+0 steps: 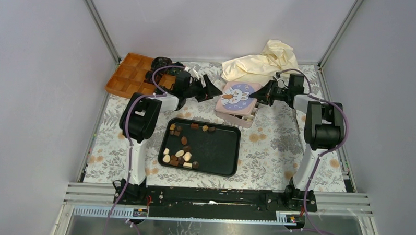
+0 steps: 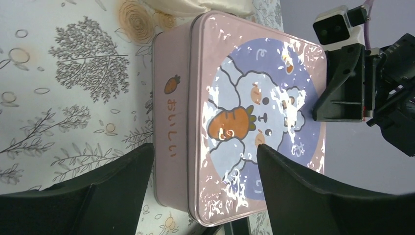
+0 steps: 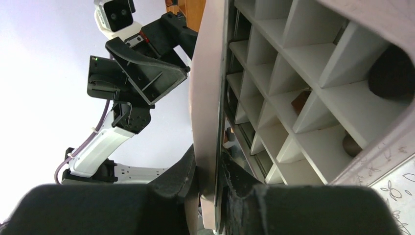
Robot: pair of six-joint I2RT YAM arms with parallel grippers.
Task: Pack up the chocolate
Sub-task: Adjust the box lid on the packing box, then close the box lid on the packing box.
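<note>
The chocolate (image 1: 181, 148), several small dark, light brown and cream pieces, lies on the black tray (image 1: 231, 149). Behind the tray stands a pink tin (image 1: 242, 118) with a rabbit-and-carrot lid (image 1: 239, 95). My right gripper (image 3: 208, 169) is shut on the lid's edge (image 3: 208, 98), which stands raised off the white divider grid (image 3: 293, 98). A few pieces (image 3: 391, 73) sit in the grid's cells. My left gripper (image 2: 203, 147) is open at the tin's left end, one finger beside the tin's side (image 2: 171, 122), the other over the lid's face (image 2: 259, 98).
An orange compartment tray (image 1: 130, 74) sits at the back left, with dark crumpled paper cups (image 1: 162, 62) in it. A cream cloth (image 1: 265, 59) is bunched behind the tin. Grey walls close in the patterned table on three sides.
</note>
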